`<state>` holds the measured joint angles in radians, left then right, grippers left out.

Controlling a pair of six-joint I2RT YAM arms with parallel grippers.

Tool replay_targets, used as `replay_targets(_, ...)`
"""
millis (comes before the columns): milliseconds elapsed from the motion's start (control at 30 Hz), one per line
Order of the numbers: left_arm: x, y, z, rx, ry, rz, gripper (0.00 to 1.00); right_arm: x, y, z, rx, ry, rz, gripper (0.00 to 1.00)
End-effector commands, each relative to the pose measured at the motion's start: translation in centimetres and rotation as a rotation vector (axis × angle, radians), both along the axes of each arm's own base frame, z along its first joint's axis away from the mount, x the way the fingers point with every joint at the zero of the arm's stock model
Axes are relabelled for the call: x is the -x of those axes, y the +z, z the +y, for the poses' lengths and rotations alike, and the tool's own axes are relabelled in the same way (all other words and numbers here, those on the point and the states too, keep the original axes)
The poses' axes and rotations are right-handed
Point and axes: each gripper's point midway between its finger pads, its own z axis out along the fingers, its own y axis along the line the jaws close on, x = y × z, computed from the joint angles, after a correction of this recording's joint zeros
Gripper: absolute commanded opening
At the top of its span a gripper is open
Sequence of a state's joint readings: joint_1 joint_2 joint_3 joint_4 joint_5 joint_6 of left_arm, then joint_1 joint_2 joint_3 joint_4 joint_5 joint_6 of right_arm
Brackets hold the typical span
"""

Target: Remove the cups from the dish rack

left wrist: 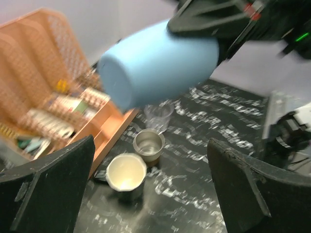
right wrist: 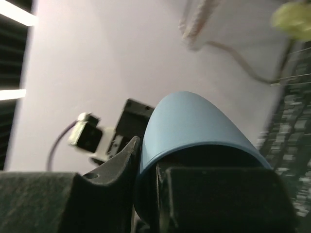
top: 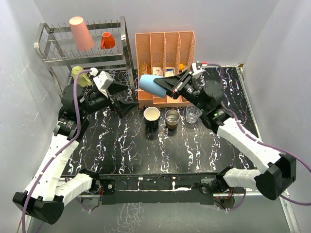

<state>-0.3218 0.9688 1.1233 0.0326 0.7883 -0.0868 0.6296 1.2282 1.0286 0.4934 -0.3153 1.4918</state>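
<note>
My right gripper [top: 168, 85] is shut on the rim of the blue cup [top: 151, 84], held on its side in the air in front of the peach organizer; the cup also shows in the left wrist view [left wrist: 155, 65] and the right wrist view [right wrist: 192, 124]. My left gripper [top: 127, 97] is open and empty beside the silver dish rack [top: 48, 48]. The rack's top tier holds the pink tumbler [top: 80, 33] and the tiny orange cup [top: 107, 40]. The pale yellow mug [top: 79, 75] sits at its lower tier. The black mug [top: 151, 116], brown metallic cup [top: 172, 118] and clear glass [top: 192, 114] stand on the table.
The peach plastic organizer [top: 165, 43] stands at the back centre with small items in it. White walls close in on the left, back and right. The table [top: 160, 150] is black marble-patterned.
</note>
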Motion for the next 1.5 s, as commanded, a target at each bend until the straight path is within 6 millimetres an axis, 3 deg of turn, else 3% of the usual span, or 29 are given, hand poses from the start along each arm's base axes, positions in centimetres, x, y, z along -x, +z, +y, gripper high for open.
replay_targets(0, -2.5, -5.1, 3.6, -0.176, 0.244, 0.044, 0.97, -2.0, -9.8, -3.3, 0.642, -0.166, 0.062, 0.08)
replay_targets(133, -4.5, -8.9, 5.8, -0.238, 0.370, 0.132, 0.97, -1.4, -17.0, -7.2, 0.992, -0.206, 0.162, 0.08)
replay_targets(233, -6.3, -11.2, 7.7, -0.247, 0.454, 0.202, 0.97, -0.5, -20.3, -9.8, 1.150, -0.224, 0.206, 0.08)
replay_targets(367, -9.7, -14.1, 12.4, -0.220, 0.606, 0.337, 0.97, 0.7, -23.7, -12.6, 1.305, -0.233, 0.265, 0.08)
replay_targets(600, -13.9, -19.1, 20.2, -0.351, 0.855, 0.414, 0.97, 1.4, -27.6, -15.4, 1.482, -0.249, 0.323, 0.08)
replay_targets(967, -19.1, -20.5, 27.1, -0.363, 1.051, 0.403, 0.97, 0.1, -32.7, -16.7, 1.661, -0.233, 0.364, 0.08)
replay_targets(1067, -20.3, -20.5, 28.5, -0.361, 1.101, 0.388, 0.97, -0.3, -33.9, -16.5, 1.693, -0.208, 0.370, 0.08)
replay_targets(1300, -22.6, -21.0, 28.5, -0.322, 1.075, 0.362, 0.95, -0.9, -35.3, -16.2, 1.728, -0.179, 0.356, 0.09)
replay_targets(1467, -24.4, -22.3, 29.7, -0.326, 1.131, 0.373, 0.90, -1.2, -35.4, -15.8, 1.727, -0.162, 0.342, 0.19)
